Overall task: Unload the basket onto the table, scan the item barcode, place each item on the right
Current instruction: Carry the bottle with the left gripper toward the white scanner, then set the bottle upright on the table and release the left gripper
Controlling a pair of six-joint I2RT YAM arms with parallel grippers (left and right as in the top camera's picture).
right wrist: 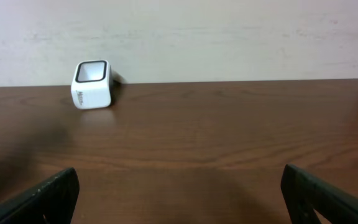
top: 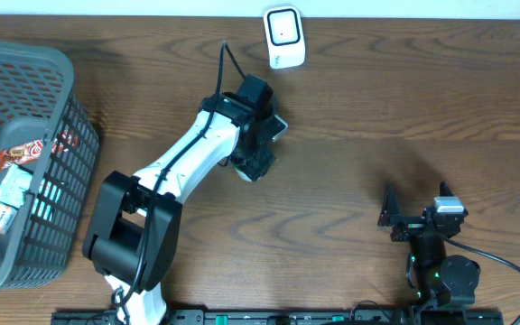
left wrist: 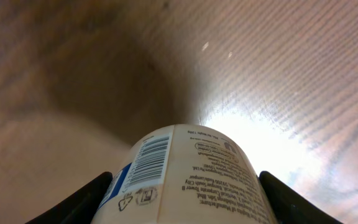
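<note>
At nine o'clock, basket (top: 57,63): grey mesh with packets (top: 12,185) inside, no part of this step.
Left jaws: closed partway around the white bottle (left wrist: 185,186), held over the bench (top: 377,117) near centre.
Barcode (left wrist: 149,162): on the bottle's side, facing my wrist camera.
Scanner (top: 284,37): at twelve o'clock, just beyond the bottle. I judge I am lowering it to the bench; next I must open the left jaws and release it.
Right jaws: wide, empty, at five o'clock.

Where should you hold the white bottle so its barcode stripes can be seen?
Hold the bottle by its round sides, one finger from each flank, as the left gripper has it. The barcode sits between the fingers, uncovered.
</note>
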